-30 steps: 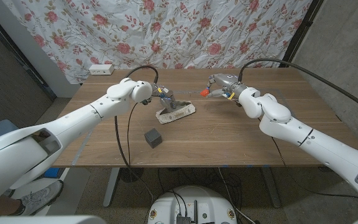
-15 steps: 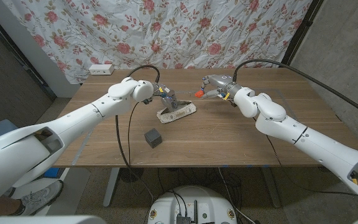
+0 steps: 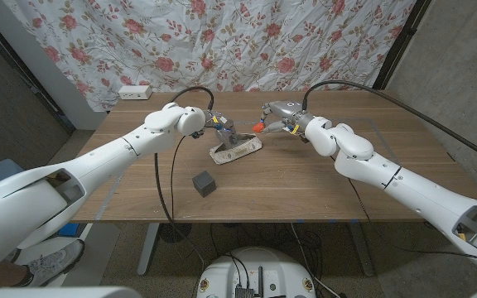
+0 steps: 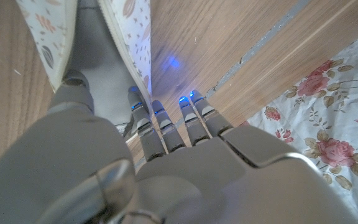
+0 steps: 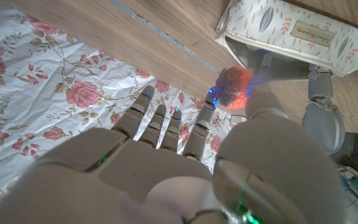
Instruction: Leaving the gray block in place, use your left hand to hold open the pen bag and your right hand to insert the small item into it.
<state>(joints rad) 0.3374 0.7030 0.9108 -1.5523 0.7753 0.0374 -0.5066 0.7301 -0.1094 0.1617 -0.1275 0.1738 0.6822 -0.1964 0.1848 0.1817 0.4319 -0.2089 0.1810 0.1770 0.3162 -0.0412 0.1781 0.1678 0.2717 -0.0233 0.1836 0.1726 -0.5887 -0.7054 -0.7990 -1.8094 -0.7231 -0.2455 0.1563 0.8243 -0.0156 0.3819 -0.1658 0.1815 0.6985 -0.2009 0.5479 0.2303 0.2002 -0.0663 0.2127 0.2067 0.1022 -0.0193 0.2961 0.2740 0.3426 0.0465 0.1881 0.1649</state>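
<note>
Pen bag (image 5: 291, 32) label (image 5: 311, 29): writing unreadably blurred.

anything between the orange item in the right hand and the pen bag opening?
Nothing visible. The right hand holds the small orange item just beside the pen bag, whose mouth the left hand holds open. The gray block sits well clear, nearer the front edge.

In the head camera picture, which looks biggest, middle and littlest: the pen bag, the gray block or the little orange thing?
Largest to smallest in the head view:
1. pen bag
2. gray block
3. little orange thing, pinched by the right hand
The block sits nearer the camera, which may make it look a bit bigger, but the order is still plain.
</note>
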